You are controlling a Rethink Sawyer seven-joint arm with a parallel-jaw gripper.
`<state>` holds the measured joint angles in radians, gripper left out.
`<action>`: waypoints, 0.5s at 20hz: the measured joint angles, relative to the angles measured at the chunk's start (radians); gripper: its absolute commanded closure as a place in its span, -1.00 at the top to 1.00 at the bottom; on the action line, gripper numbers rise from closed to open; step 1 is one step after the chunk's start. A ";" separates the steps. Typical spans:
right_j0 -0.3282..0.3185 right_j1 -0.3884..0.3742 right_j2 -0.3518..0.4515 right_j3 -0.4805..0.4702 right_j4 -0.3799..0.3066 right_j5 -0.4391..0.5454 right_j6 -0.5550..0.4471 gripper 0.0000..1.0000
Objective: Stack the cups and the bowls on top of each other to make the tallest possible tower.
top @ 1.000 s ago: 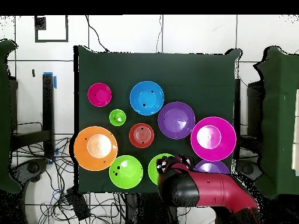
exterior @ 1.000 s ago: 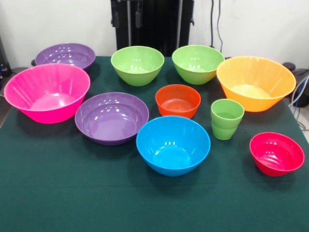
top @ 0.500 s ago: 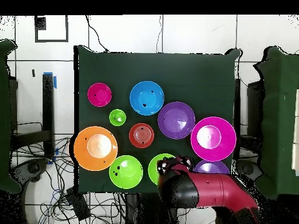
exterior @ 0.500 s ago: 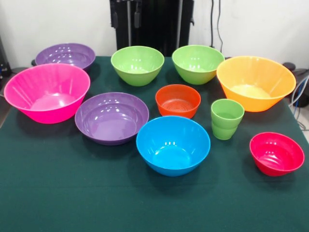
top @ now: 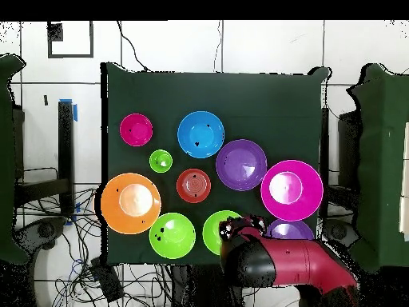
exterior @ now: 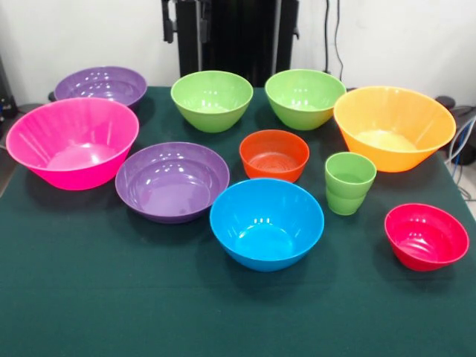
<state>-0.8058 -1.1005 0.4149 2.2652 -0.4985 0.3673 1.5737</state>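
Nothing stacked yet except cups point(exterior: 349, 183) nested; arm point(top: 279, 264) at frame bottom, gripper state unclear; next grab a bowl.

In the overhead view the red and black arm point(top: 279, 264) lies low along the table's robot-side edge point(top: 136, 257), reaching in from the right. Its black rounded end sits over that edge. The gripper itself cannot be made out.

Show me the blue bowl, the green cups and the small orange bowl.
blue bowl point(exterior: 266, 227), front view, inside floor.
green cups point(exterior: 349, 175), front view, upper cup's wall.
small orange bowl point(exterior: 274, 158), front view, inside floor.
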 measured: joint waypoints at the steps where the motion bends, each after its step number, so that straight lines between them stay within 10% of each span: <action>1: 0.001 0.000 0.000 0.000 0.000 0.000 0.000 1.00; 10: 0.074 0.047 -0.012 -0.042 0.000 0.001 0.000 1.00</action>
<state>-0.7320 -1.0532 0.4031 2.2228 -0.4985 0.3688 1.5737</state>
